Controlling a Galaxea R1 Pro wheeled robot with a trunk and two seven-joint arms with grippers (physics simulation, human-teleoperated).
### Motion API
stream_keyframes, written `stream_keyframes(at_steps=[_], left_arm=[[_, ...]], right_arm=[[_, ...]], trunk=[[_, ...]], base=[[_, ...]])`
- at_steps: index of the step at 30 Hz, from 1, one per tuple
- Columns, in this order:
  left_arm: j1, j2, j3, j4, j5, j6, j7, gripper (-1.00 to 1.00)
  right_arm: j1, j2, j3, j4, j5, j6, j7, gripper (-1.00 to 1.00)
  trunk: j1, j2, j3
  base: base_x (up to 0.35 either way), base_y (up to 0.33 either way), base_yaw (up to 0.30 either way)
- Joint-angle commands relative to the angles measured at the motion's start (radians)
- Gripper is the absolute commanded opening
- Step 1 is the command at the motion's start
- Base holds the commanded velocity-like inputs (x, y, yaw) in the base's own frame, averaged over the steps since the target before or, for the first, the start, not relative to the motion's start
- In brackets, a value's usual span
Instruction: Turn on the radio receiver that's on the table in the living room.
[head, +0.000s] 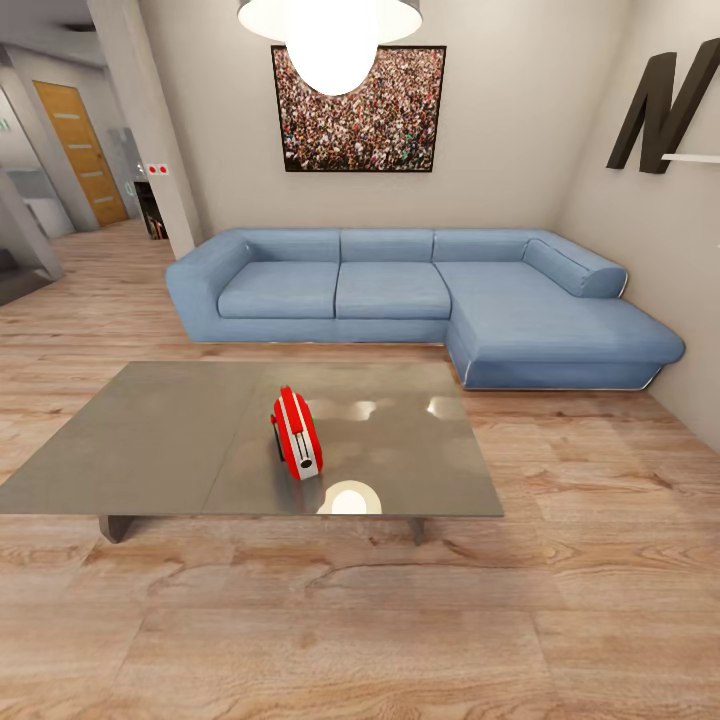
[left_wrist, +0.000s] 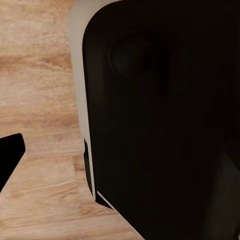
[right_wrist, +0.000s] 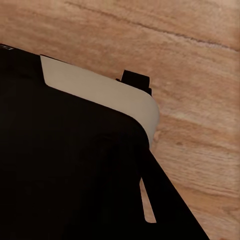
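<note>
A: We face the living room: the blue corner sofa along the far wall, the crowd photo above it, and the low grey table between us and the sofa, well ahead of both arms.

B: And the radio receiver?

A: It stands upright near the table's middle, roughly centred, its narrow end turned toward us. Our wrist cameras look down past dark robot body panels onto wood floor; whether our grippers are clenched or released, we cannot tell.

B: How will it handle?

A: We judge it light, rigid and smooth-shelled, easy to tip. We would steady the casing and press gently, rather than pull the thin handle.
</note>
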Motion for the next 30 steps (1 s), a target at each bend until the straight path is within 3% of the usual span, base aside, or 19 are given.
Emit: stream_keyframes(at_steps=[1, 30], left_arm=[[0.0, 0.0, 0.0, 0.0, 0.0, 0.0, 0.0, 1.0], [0.0, 0.0, 0.0, 0.0, 0.0, 0.0, 0.0, 1.0]], right_arm=[[0.0, 0.0, 0.0, 0.0, 0.0, 0.0, 0.0, -1.0], [0.0, 0.0, 0.0, 0.0, 0.0, 0.0, 0.0, -1.0]], trunk=[[0.0, 0.0, 0.0], [0.0, 0.0, 0.0]], base=[[0.0, 0.0, 0.0], [0.0, 0.0, 0.0]])
